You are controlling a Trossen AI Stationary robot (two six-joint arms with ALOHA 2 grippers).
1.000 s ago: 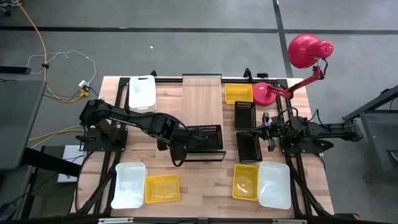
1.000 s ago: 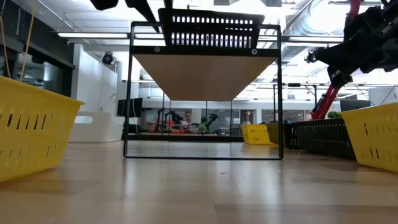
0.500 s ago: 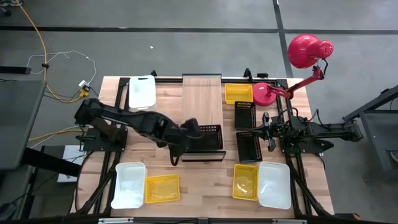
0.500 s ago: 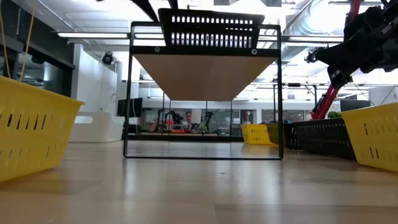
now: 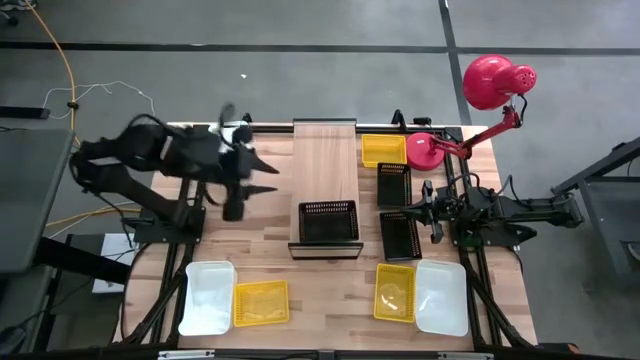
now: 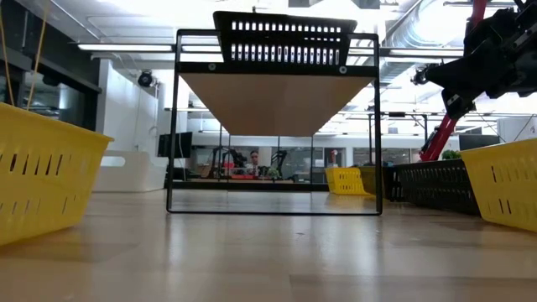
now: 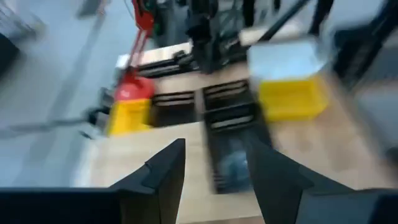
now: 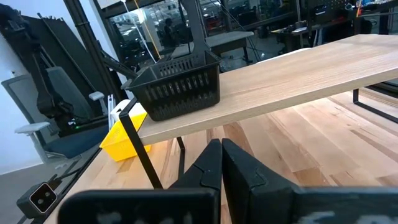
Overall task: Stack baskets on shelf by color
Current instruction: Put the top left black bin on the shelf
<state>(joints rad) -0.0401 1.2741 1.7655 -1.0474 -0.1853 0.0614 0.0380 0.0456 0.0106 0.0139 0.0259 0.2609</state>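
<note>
One black basket [image 5: 329, 221] sits on the shelf [image 5: 324, 160] at its near end, close to the front edge. The left gripper [image 5: 262, 178] hovers off the shelf's left side, above the table [image 5: 265, 262], its jaws spread and empty. The right gripper [image 5: 403, 212] waits to the right of the shelf over two more black baskets [image 5: 398, 210], jaws pressed together. The likely trouble is that basket sitting so near the shelf's end: a hard or off-centre drop of the next black one could push it over the edge. The table is pale wood planks; white and yellow baskets lie around the shelf, a red lamp [image 5: 487, 85] stands past its right far corner, and an open workshop lies behind.
</note>
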